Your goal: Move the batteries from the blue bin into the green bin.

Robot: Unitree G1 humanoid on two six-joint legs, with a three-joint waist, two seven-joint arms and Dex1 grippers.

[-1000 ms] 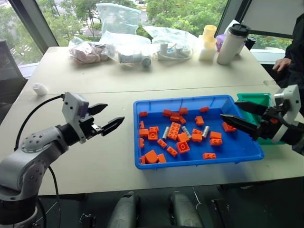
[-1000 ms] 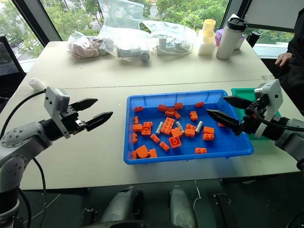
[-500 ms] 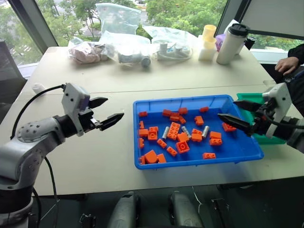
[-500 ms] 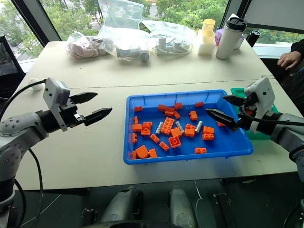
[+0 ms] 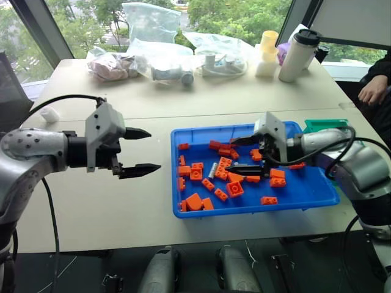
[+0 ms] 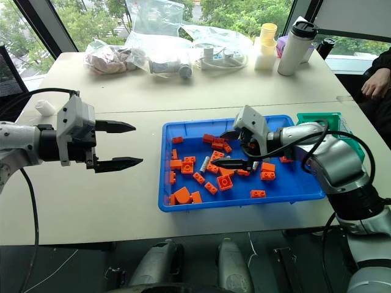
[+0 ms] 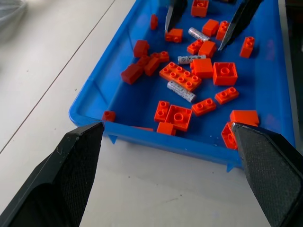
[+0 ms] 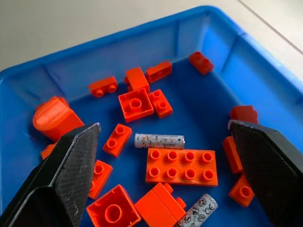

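1. Over the table's [image 5: 153, 104] left half, the left gripper [image 5: 139, 151] is hovering with its jaws wide apart and nothing between them, pointing across at the blue bin [image 5: 305, 198]. Since a second ago it has been rolling, so one finger is now sitting above the other.
2. Toward the table's front edge, the blue bin is holding scattered orange bricks [image 5: 224, 166] and the batteries [image 8: 159, 140], which are lying loose among them near its middle.
3. Over the bin's middle, the right gripper [image 6: 233, 148] is reaching in, fingers spread and empty. A second ago it was waiting at the bin's right edge; it has been swinging inward, and one battery is now lying between its fingers in the right wrist view. I judge a pick is about to begin.
4. Past the blue bin's right rim, the green bin [image 5: 324, 125] is standing, partly hidden by the right arm.
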